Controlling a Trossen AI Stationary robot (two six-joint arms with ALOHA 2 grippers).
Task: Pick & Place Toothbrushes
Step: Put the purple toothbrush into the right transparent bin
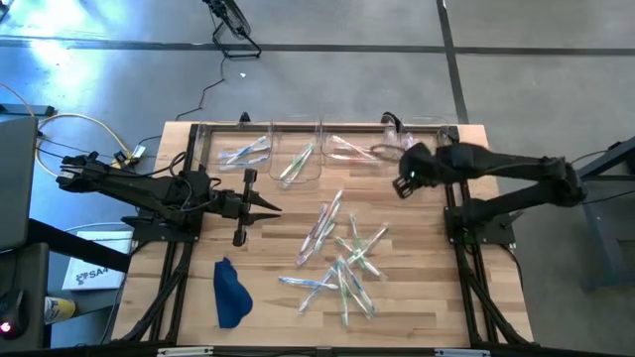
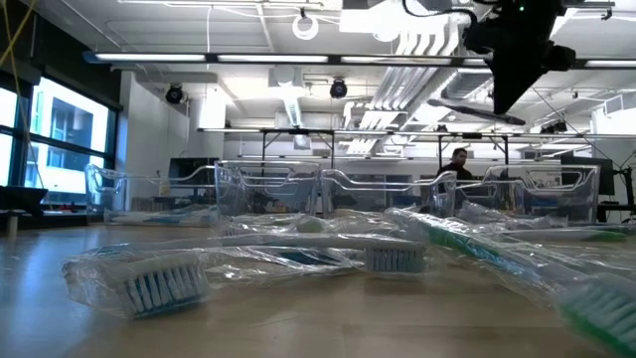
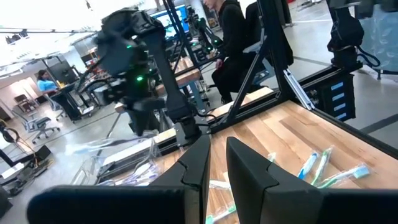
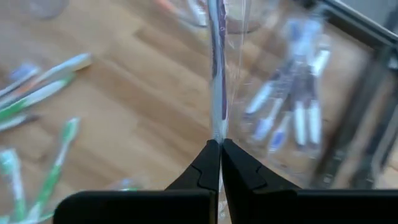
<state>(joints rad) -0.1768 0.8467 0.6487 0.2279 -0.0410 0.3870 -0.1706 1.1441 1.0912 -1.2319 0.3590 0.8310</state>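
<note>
- One wrapped toothbrush (image 4: 217, 81) with a whitish-purple handle is pinched at its end between the pressed-together fingers of the right tool (image 4: 220, 144); in the right wrist view it runs straight out from the fingertips.
- In the high view the right tool (image 1: 415, 175) is seen right of centre in the upper half of the frame, at the row of clear bins (image 1: 298, 149) along the far edge of the bench (image 1: 417, 297).
- The held toothbrush hangs over or just beside a bin in which several blue and white brushes (image 4: 292, 118) already lie; which compartment is under it cannot be told.
- The remaining toothbrushes (image 1: 342, 258) are scattered in a loose, overlapping pile at the centre and lower centre of the high view.
- The left tool (image 1: 266, 206) waits left of centre over bare wood, its fingers nearly together and holding nothing.
- A dark blue cloth (image 1: 230, 294) lies at the lower left of the bench.
- Judged risk: the glossy wrapper is gripped only near one end, so the brush may slip or swing out of line.
- Judged risk: if it is released while off-centre over a bin wall, it may catch on the rim and fall outside or into the wrong compartment.
- Judged risk: crossed brushes in the pile may be dragged along at a later pick.
</note>
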